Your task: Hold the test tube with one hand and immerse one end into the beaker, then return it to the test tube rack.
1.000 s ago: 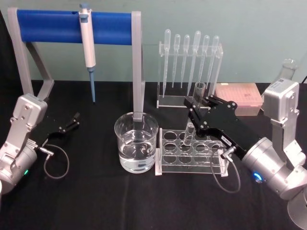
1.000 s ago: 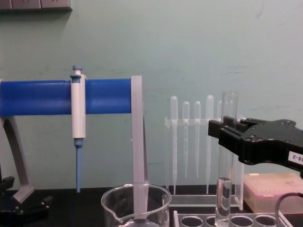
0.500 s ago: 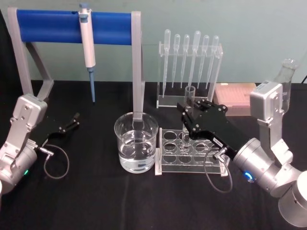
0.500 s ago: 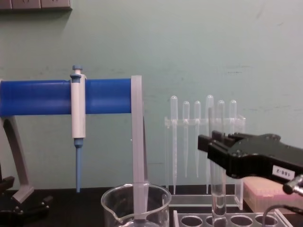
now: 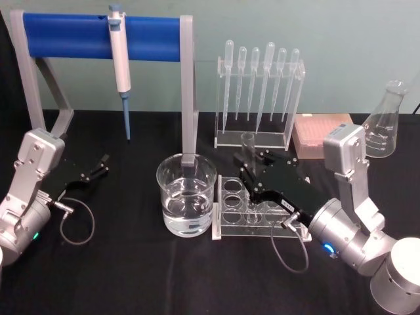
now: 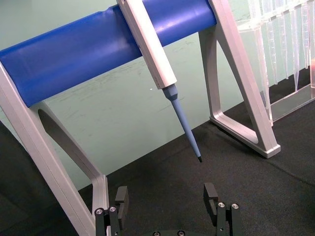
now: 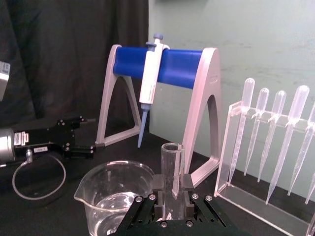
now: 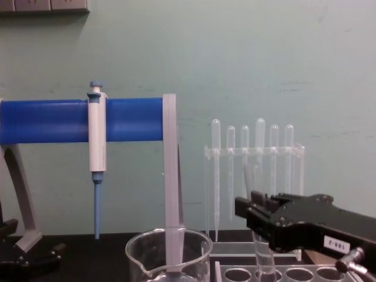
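Right tool (image 5: 248, 172) clamped around upright test tube (image 5: 249, 152), beside beaker (image 5: 186, 195)

Black right claw (image 5: 248, 172), clear test tube (image 5: 249, 152), blue-barred stand (image 5: 98, 29).

Silver, rounded arm links end in flat black tools: the right tool (image 5: 248, 172) bears a white label, the left tool (image 5: 104, 163) a looping grey cable.

The test tube (image 5: 248, 172)'s lower end is visible below the pincer (image 5: 247, 182).
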`<move>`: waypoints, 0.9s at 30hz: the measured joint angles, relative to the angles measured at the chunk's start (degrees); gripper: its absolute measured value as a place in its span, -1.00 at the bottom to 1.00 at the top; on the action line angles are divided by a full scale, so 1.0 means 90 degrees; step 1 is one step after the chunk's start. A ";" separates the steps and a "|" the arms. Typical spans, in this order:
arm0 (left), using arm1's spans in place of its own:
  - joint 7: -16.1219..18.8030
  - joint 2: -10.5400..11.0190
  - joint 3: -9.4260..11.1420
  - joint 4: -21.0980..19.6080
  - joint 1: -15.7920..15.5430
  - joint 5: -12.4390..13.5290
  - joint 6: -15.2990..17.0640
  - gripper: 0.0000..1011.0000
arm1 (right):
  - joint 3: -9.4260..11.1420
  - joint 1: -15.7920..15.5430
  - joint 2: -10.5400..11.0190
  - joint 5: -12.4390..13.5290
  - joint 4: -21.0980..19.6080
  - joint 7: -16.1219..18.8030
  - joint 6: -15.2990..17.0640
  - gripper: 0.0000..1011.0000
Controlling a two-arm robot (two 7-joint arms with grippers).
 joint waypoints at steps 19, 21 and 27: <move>0.0000 0.0000 0.0000 0.0000 0.0000 0.0000 0.0000 0.98 | -0.0105 -0.0040 0.0154 -0.0195 -0.0164 -0.0044 0.0469 0.14; 0.0000 0.0000 0.0000 0.0000 0.0000 0.0000 0.0000 0.98 | -0.0068 -0.0169 0.0196 -0.0197 -0.0305 -0.0102 0.0516 0.23; 0.0000 0.0000 0.0000 0.0000 0.0000 0.0000 0.0000 0.98 | 0.0246 -0.1018 0.0427 -0.0258 -0.1114 -0.0461 0.0640 0.61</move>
